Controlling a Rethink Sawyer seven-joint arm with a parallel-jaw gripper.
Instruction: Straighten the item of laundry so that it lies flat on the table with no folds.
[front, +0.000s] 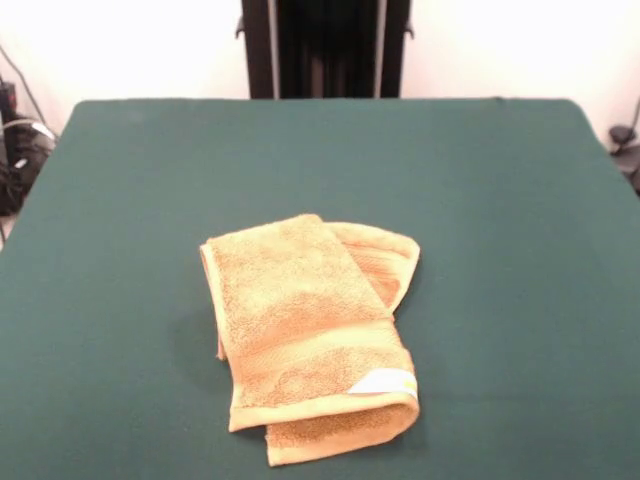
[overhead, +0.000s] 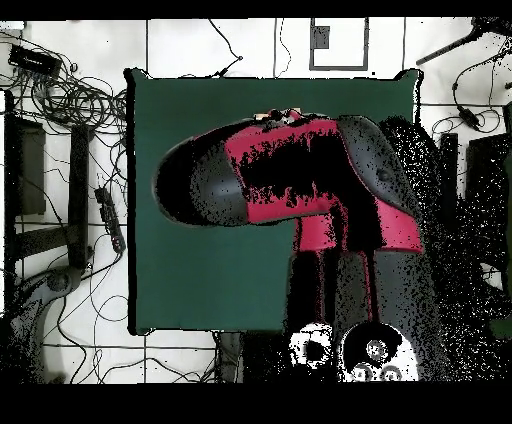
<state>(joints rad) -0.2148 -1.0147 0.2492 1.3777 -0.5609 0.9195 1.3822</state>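
Orange-tan terry towel (front: 305, 335) sits near the middle of the green table (front: 520, 200), toward the near edge in the front view. It is folded over on itself, not flat: top layer lies as a long panel running from upper left to lower right, a second layer pokes out from under it at the upper right, and another fold shows below the lower edge. Woven band crosses the top layer near its lower end; small white label (front: 385, 382) sits at the lower right corner. Overhead view: red and black arm (overhead: 300, 180) bends across the table and hides almost all of the towel. Gripper itself is not visible in either view, so its state cannot be told.
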